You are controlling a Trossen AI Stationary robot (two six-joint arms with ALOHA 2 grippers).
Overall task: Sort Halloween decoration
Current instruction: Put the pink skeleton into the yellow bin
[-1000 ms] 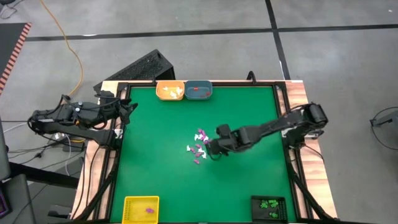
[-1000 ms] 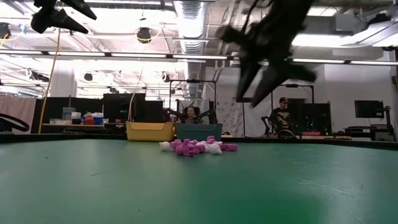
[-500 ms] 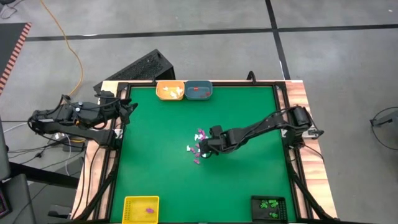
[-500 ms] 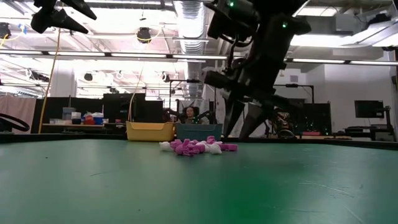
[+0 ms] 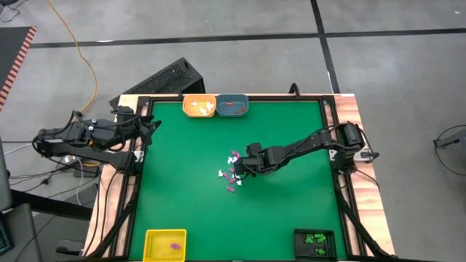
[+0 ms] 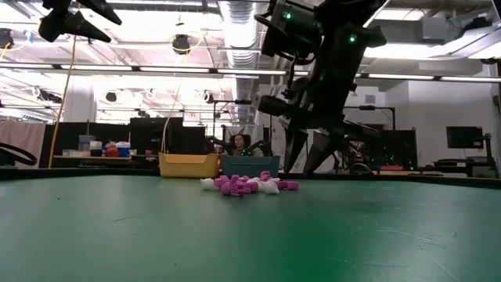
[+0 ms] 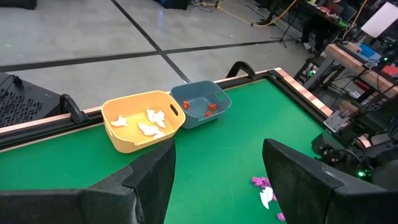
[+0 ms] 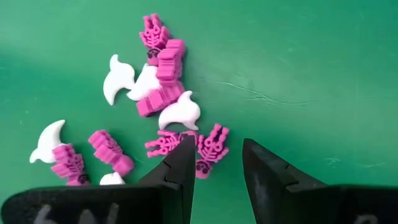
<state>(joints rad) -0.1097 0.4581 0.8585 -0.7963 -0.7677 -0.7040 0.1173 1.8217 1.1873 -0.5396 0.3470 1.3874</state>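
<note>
The Halloween decoration is a small pile (image 5: pixel 231 173) of purple skeletons and white ghosts lying flat on the green mat near the table's middle, low in the low view (image 6: pixel 249 185). My right gripper (image 5: pixel 243 167) hovers over the pile's right side, fingers pointing down and open. In the right wrist view (image 8: pixel 217 165) one purple skeleton (image 8: pixel 211 149) lies between the two fingertips, and I cannot tell whether they touch it. My left gripper (image 5: pixel 149 131) waits open at the table's left edge (image 7: pixel 217 186).
At the far edge an orange-yellow tray (image 5: pixel 199 106) holds white pieces and a blue tray (image 5: pixel 232 106) holds orange-red ones. At the near edge stand a yellow tray (image 5: pixel 165 244) with a purple piece and a black tray (image 5: pixel 315 242) with green ones. People sit beyond the table.
My right gripper has come down from higher up and moved a little toward the far-left, onto the right side of the pile. The pile has kept its place.
</note>
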